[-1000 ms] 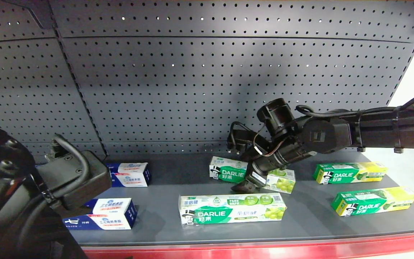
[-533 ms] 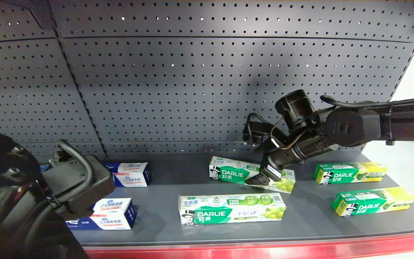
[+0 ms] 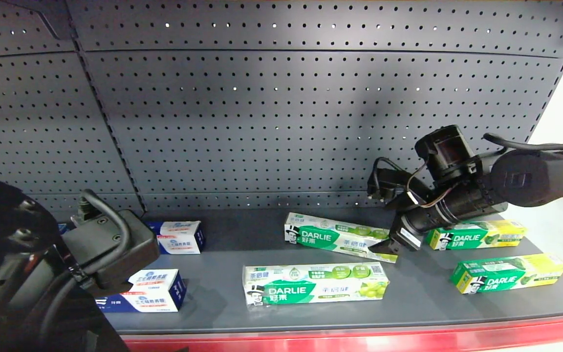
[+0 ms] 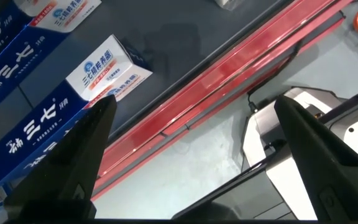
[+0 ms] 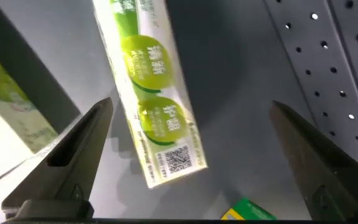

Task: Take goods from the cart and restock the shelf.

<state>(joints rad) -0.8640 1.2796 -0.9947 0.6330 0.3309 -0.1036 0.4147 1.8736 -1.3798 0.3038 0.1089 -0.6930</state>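
Note:
A long green toothpaste box lies slightly askew at the back middle of the dark grey shelf. My right gripper hovers open just off that box's right end, holding nothing. In the right wrist view the box's end lies below the open right gripper, nearer one finger. A second green box lies in front. My left gripper is open and empty, over the shelf's red edge, near a blue-and-white box.
Two more green boxes lie at the shelf's right end. Two blue-and-white boxes sit at the left, beside my left arm's wrist. A perforated back wall rises behind. Bare shelf lies between the groups.
My right gripper has drawn back to the right, from over the middle of the rear green box to just past its right end. The box stays on the shelf.

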